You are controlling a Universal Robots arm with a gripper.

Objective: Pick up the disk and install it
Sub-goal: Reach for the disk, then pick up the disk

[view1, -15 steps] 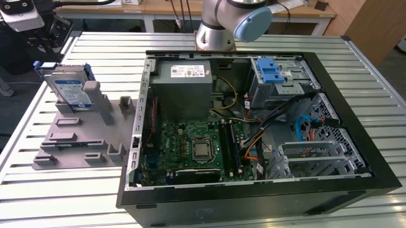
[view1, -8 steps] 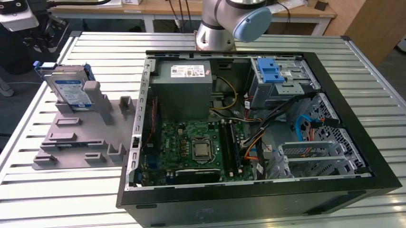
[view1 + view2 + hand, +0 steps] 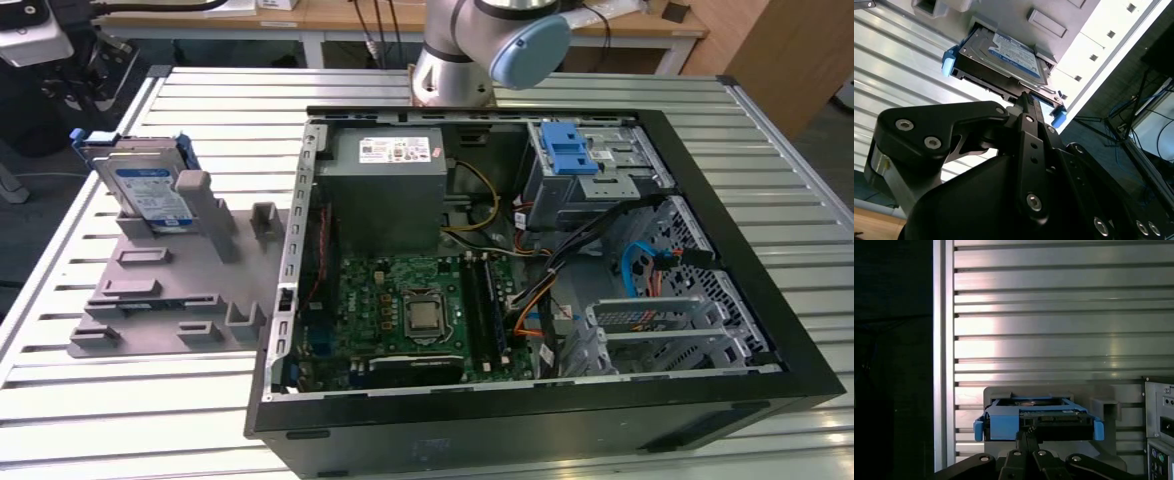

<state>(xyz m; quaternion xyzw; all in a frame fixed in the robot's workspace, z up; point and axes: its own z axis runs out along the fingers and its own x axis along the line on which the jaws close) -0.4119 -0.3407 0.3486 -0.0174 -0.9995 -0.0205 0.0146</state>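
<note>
Exterior view, starting at its left: you have the disk (image 3: 144,190) standing on edge in a grey fixture plate (image 3: 174,290), which lies on the ribbed aluminium table (image 3: 120,420). To the exterior view's right of the fixture sits the open black computer case (image 3: 534,425). Inside it you can see a grey metal box (image 3: 387,180), the green motherboard (image 3: 414,305), and further right a silver cage with a blue latch (image 3: 587,160). Your arm (image 3: 474,45) rises from the table behind the case, and a wooden workbench (image 3: 360,15) runs across the room beyond it.

For labels, the disk carries a white label with a blue band, and the grey box has a white sticker with a red mark. I cannot make out the print on either.

The disk's long axis runs up from the fixture, leaning slightly, with the label face turned toward the exterior camera. Blue rails frame its edges. In both wrist views your gripper (image 3: 1025,96) (image 3: 1027,432) looks toward the disk (image 3: 1004,55) (image 3: 1039,415), its fingers drawn together with nothing between them. The disk rests untouched in the fixture, well apart from the cage.
</note>
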